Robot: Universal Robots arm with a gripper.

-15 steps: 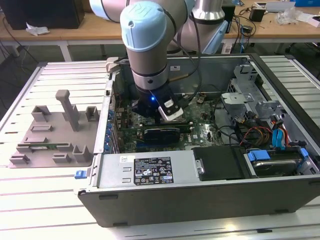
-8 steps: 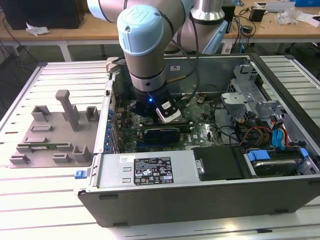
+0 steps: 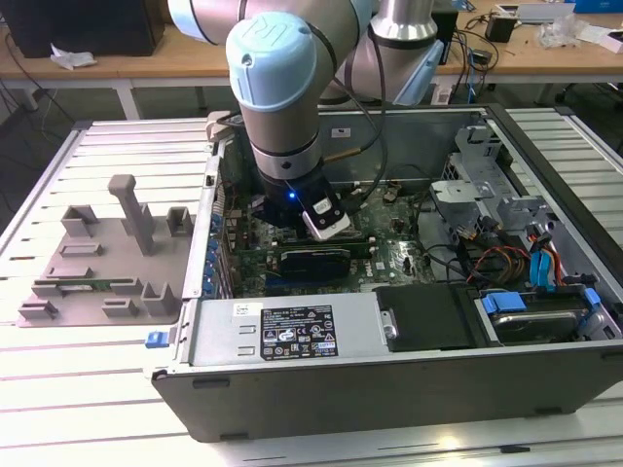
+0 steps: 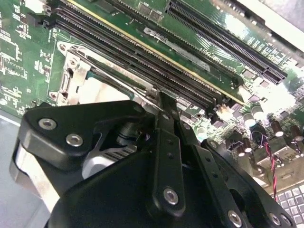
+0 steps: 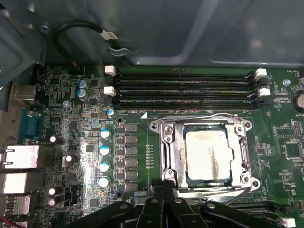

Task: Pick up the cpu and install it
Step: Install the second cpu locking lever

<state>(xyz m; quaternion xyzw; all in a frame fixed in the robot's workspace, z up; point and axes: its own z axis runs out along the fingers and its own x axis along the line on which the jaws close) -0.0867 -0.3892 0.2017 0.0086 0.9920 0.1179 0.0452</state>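
Note:
The cpu (image 5: 209, 154), a small square chip with a silver-grey top, lies flat inside the metal socket frame (image 5: 164, 142) on the green motherboard (image 5: 85, 137). In the first wrist view my black gripper (image 5: 164, 187) hangs just above the socket's near edge, shut with nothing in it and beside the cpu rather than on it. The second wrist view has the same gripper (image 4: 159, 97) tip over the socket frame (image 4: 71, 64), with a pale patch of the cpu (image 4: 102, 90) beyond it. In the exterior view my arm (image 3: 282, 107) reaches down into the open computer case (image 3: 389, 389).
Black memory slots (image 5: 185, 88) run along the far side of the socket, and capacitors (image 5: 104, 149) stand beside it. A grey slotted fixture tray (image 3: 97, 263) lies on the table at the exterior view's left. The power supply (image 3: 282, 336), drive bays and loose cables (image 3: 506, 258) crowd the case.

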